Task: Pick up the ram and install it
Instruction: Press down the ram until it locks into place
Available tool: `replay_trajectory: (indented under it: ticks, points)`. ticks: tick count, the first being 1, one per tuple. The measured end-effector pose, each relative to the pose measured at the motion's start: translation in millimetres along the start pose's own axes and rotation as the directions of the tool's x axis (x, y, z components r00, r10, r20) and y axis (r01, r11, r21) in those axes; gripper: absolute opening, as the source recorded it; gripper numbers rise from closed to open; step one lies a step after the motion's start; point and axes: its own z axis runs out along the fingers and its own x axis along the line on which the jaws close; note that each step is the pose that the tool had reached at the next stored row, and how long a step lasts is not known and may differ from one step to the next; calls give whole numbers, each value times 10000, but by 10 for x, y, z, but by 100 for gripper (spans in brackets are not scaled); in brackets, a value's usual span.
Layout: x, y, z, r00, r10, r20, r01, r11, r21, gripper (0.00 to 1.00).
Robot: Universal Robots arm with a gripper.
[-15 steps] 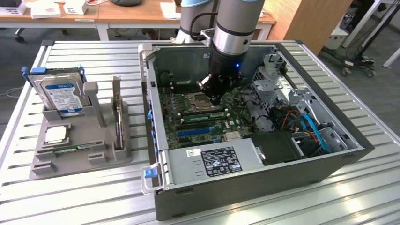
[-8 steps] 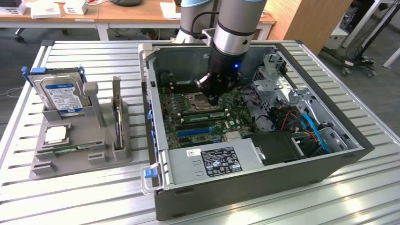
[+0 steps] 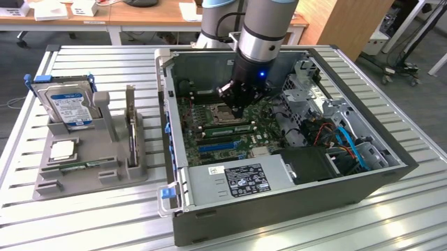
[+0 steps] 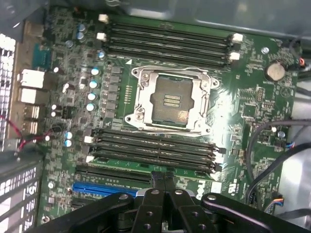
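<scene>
On the grey rack, ram (image 3: 82,167), thin green strip, flat

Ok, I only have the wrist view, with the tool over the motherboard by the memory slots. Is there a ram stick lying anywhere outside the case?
Observer: Yes, one ram stick lies flat in a grey holder on the table, to the exterior view's left of the case.
Operator: Anything else in that holder?
Observer: A hard drive with a blue-white label stands at its back.
Operator: And next to the drive?
Observer: A dark expansion card stands on edge, between the drive and the case.
</scene>
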Motion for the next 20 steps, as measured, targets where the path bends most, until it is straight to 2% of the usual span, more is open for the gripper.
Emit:
replay_trajectory:
  ticks: [3,7,12,20]
  points:
    - [0,1,6,9995,322,22,-322,9995,-4,10]
    - [0,1,6,9993,366,25,-366,9993,-6,10]
    - [1,1,6,9985,538,-57,-538,9985,-15,10]
    - [0,1,-3,9978,657,-51,-657,9978,-17,10]
